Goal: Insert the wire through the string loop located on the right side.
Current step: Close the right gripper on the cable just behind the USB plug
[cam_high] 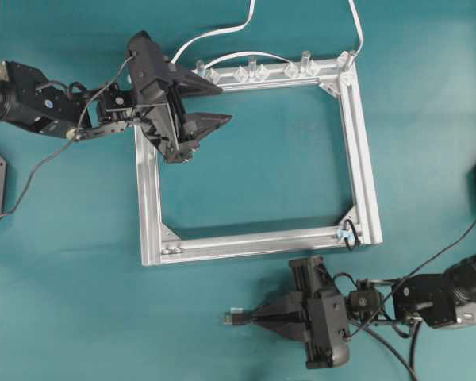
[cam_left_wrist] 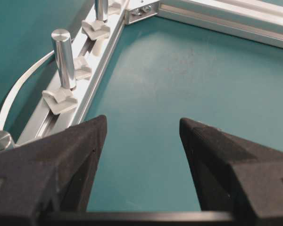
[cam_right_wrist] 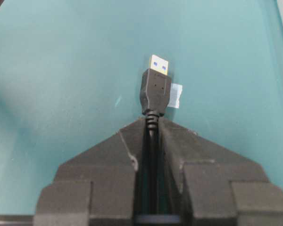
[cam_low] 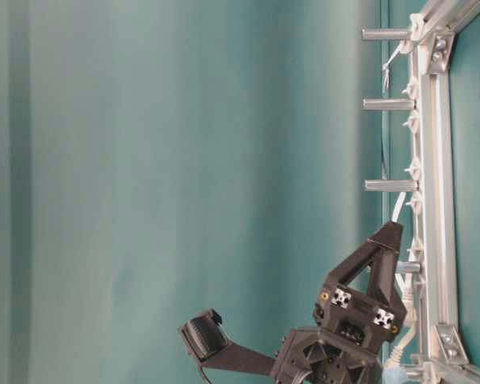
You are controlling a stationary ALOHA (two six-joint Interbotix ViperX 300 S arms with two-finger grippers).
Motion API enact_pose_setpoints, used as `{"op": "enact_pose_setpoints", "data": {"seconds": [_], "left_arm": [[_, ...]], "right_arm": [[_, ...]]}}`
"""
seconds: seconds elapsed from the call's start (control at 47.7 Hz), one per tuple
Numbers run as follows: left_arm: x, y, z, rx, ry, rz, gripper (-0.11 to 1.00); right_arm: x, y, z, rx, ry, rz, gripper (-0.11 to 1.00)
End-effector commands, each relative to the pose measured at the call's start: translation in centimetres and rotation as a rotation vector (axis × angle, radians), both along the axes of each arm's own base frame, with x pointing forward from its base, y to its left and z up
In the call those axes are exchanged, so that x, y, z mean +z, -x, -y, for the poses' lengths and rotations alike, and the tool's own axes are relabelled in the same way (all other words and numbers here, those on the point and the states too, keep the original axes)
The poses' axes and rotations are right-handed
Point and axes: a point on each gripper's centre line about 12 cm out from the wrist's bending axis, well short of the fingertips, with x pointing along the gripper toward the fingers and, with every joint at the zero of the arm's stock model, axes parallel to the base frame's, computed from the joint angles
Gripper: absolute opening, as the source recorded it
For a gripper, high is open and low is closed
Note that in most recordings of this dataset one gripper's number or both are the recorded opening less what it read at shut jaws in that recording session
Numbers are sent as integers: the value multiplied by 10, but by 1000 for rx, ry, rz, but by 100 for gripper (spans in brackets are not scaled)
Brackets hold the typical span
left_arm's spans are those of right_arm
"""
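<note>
1. Right gripper [cam_right_wrist: 152, 123] clamped on the wire [cam_right_wrist: 155, 89]; fingers pinch the cable just behind the black plug, which sticks out past the tips with its metal end showing.
2. Overhead: right gripper [cam_high: 254, 316] sits below the aluminium frame [cam_high: 147, 190], outside it, apart from the bottom bar; plug [cam_high: 234, 317] points left.
3. String loop [cam_high: 349, 233] hangs at the frame's bottom-right corner, up and right of the plug, not touching the wire.
4. Small white tag [cam_right_wrist: 175, 95] lies on the teal table [cam_high: 254, 167] just beside the plug.
5. Left gripper [cam_high: 209, 105] at the frame's top-left corner, jaws wide apart, holding nothing.
6. Clear clips [cam_high: 250, 73] and white cable [cam_high: 222, 33] along the frame's top bar.
</note>
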Motion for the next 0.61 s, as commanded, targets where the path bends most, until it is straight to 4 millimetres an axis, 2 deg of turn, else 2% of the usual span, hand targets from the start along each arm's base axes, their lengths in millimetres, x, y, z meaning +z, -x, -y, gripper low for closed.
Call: {"op": "enact_pose_setpoints", "data": {"seconds": [0.0,0.168,0.377,0.587], "left_arm": [[14,-3,1,-2,-6,43,66],[14,-2,1,-2,-6,42,66],[13,-2,2,-5,-5,39,66],[12,-1,2,-3,-5,37,66]], "right_arm": [[10,-5,5,-16,-13,13,11],[13,-5,5,-13,-21,-5,11],[38,-5,7,11,-22,10,11],[67,-7,11,60,59,51,11]]}}
